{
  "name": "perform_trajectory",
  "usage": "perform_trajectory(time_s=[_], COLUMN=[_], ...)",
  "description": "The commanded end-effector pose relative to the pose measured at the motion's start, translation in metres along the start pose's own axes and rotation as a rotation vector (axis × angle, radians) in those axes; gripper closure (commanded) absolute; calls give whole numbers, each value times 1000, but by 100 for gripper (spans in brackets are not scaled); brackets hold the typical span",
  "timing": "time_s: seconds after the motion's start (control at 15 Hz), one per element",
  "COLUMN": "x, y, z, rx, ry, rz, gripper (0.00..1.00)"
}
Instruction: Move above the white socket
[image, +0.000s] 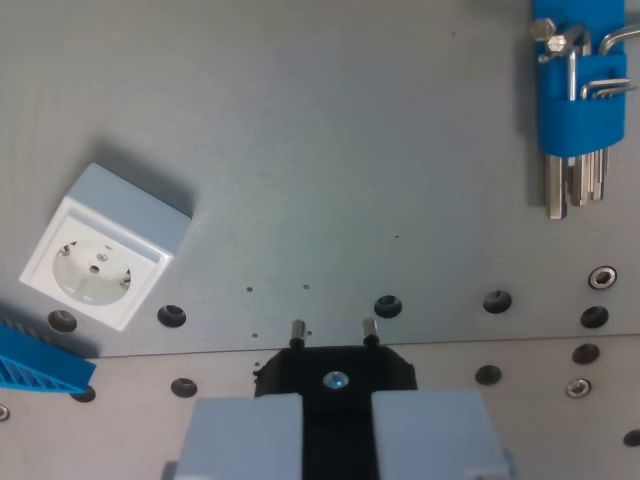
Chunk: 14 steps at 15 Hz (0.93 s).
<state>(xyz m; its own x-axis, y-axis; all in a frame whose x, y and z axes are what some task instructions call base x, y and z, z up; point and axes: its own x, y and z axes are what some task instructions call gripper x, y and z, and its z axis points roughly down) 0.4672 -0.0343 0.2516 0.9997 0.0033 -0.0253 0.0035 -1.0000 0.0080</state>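
Below, a matte grey metal plate (330, 150) dotted with round holes fills the wrist view; the white socket (105, 247), a smooth boxy plastic cube with a round recessed face, sits at nine o'clock, tilted; a blue holder (578, 75) of steel hex keys hangs at one o'clock; the gripper (336, 425) at six o'clock shows two pale grey fingers (245, 435) slightly parted, pinching a black plug.

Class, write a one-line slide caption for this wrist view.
Gripper over grey plate; white socket at the wrist view's left, blue hex-key holder at upper right.
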Motion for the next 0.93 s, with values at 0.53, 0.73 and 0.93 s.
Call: perform_trajectory(time_s=[0.53, 0.73, 0.93], x=[-18, -23, -28], y=[-24, -33, -42], z=[34, 45, 56], rx=[-8, -9, -10], ry=[100, 101, 99], rz=[-341, -417, -492], gripper=[100, 100, 100])
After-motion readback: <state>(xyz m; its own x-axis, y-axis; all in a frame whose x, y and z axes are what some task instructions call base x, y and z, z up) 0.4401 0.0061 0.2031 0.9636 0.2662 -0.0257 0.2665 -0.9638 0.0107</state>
